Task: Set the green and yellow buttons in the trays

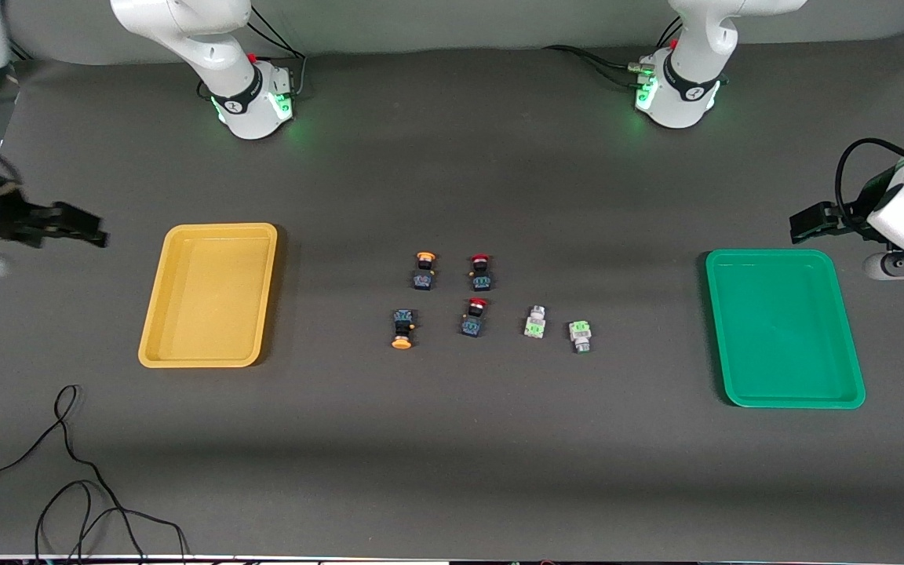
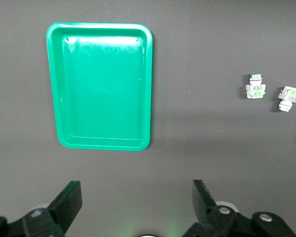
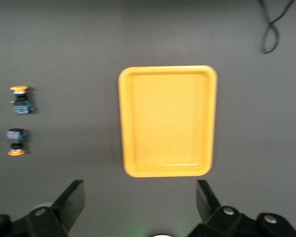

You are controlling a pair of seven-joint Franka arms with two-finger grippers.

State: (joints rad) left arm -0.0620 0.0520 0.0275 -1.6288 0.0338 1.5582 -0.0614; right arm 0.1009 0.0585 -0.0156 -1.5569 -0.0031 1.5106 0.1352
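My left gripper (image 2: 135,205) hangs with jaws spread and empty over bare table just off the green tray (image 1: 785,328), at the left arm's end; my right gripper (image 3: 140,205) hangs likewise, spread and empty, off the yellow tray (image 1: 209,294) at the right arm's end. Both trays hold nothing. Between them lie two yellow-capped buttons (image 1: 424,271) (image 1: 402,329), two red-capped buttons (image 1: 480,272) (image 1: 474,317), and two green buttons (image 1: 535,322) (image 1: 580,335), the green pair lying toward the green tray.

Robotics lab: 4 bench-mounted arms on grey-matted table (image 1: 452,471), loose cable (image 1: 67,471), no home furnishings.
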